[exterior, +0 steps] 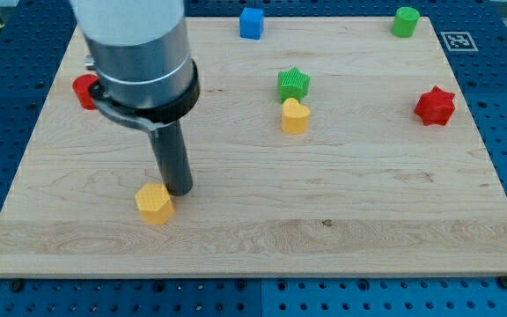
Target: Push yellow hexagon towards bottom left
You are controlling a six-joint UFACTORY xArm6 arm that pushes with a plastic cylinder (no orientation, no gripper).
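Note:
The yellow hexagon (154,204) lies on the wooden board (324,220) at the view's lower left. My tip (178,191) stands just to the upper right of the hexagon, touching or almost touching it. The rod rises from there into the grey arm body at the view's top left.
A yellow heart-shaped block (294,115) sits mid-board with a green star (293,84) just above it. A blue cube (251,23) and a green cylinder (405,21) are at the top edge. A red star (435,106) is at the right, a red block (84,91) at the left, partly behind the arm.

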